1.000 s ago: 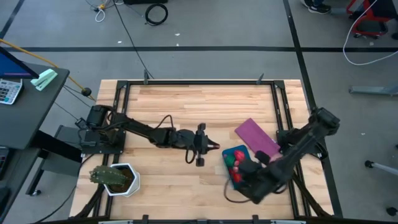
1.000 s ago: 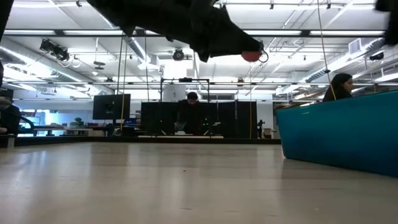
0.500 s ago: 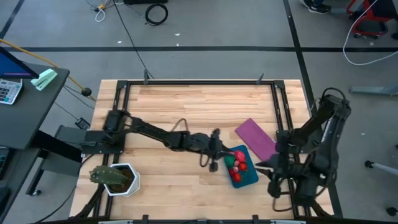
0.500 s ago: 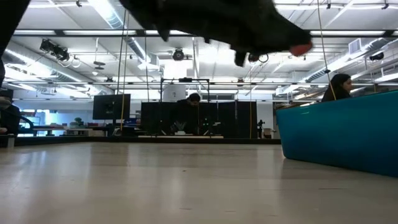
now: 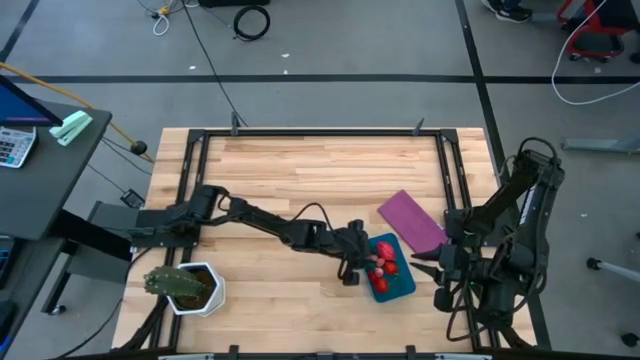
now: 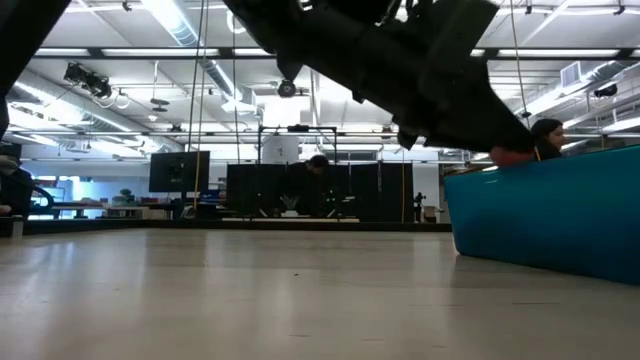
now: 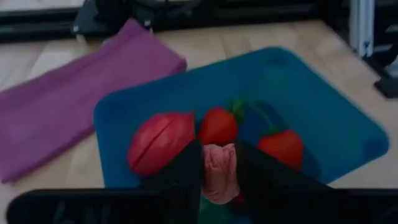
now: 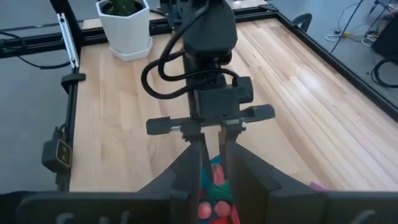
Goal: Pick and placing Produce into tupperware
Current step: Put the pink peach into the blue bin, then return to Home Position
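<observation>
The teal tupperware (image 5: 405,285) stands right of the table's middle; it also shows in the left wrist view (image 7: 323,106) and the low view (image 6: 550,215). Three red pieces (image 7: 160,142) (image 7: 217,124) (image 7: 283,148) lie in it. My left gripper (image 7: 219,169) is over the tupperware's left part (image 5: 368,262), shut on a pink produce piece (image 7: 219,163). In the low view that piece (image 6: 510,156) is just above the rim. My right gripper (image 8: 214,183) is open and empty, drawn back by the table's right edge (image 5: 425,265). My left gripper pinches the pink piece by its two sides (image 7: 217,155) between its two fingers (image 7: 186,169). The fingers slant down from the table's left. The piece is lifted clear, just above the red pieces in the tupperware.
A flat purple sheet (image 5: 412,222) lies just beyond the tupperware's far side. A white pot with a green plant (image 5: 187,287) stands at the near left corner. Bare wood spreads across the table's middle and far part.
My left gripper has gone toward the table's right edge and down with the pink piece, from the table's middle to just over the tupperware. My right arm has pulled back from the tupperware toward the right edge, then kept still.
</observation>
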Robot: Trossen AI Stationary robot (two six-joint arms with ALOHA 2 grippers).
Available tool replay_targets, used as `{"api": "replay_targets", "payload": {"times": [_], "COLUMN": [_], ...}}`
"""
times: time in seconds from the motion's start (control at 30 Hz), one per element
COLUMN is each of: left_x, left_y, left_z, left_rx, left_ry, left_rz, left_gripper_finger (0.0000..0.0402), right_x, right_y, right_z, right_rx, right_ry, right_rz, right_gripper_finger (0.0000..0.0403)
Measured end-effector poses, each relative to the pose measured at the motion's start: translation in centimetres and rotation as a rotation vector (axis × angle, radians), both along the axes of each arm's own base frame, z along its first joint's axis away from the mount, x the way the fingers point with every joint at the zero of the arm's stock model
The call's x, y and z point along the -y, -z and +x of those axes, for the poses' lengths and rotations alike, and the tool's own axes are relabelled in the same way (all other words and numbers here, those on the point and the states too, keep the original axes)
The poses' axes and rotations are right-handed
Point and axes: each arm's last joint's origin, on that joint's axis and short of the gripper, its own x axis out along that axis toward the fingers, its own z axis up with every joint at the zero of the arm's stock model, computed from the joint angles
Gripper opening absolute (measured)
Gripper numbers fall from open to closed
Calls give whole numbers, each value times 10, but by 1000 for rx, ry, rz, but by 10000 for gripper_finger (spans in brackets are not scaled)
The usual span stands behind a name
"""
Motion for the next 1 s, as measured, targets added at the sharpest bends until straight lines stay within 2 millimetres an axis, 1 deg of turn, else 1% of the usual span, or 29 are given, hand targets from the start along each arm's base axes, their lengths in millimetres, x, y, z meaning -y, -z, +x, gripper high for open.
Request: {"api": "replay_targets", "payload": {"times": [0.27,0.37,0.47,0.53,0.63,0.7,0.8,0.9,1.0], "left_x": [-3,-4,-6,-9,-16,-20,-28,-33,-39], "left_y": [1,-9,-26,-44,-82,-109,-150,-193,-229], "left_z": [0,-1,-9,-20,-44,-67,-104,-143,-185], "left_rx": [-10,8,-15,-61,-120,-170,-186,-133,-61], "left_ry": [-9,-10,-29,-62,-129,-171,-215,-266,-341], "left_rz": [5,1,15,44,97,107,95,94,79], "left_gripper_finger": [155,165,164,158,147,138,127,119,111], "right_x": [0,0,0,1,1,2,8,22,43], "right_y": [0,0,0,0,-1,-2,-8,-17,-29], "right_z": [0,0,0,0,0,0,-2,-3,-3], "right_rx": [-12,-17,-30,-34,-32,-7,25,43,56], "right_ry": [-20,-27,-46,-56,-70,-59,-45,-29,8], "right_rz": [-34,-40,-61,-79,-118,-136,-129,-114,-73], "right_gripper_finger": [81,80,80,80,80,80,80,80,80]}}
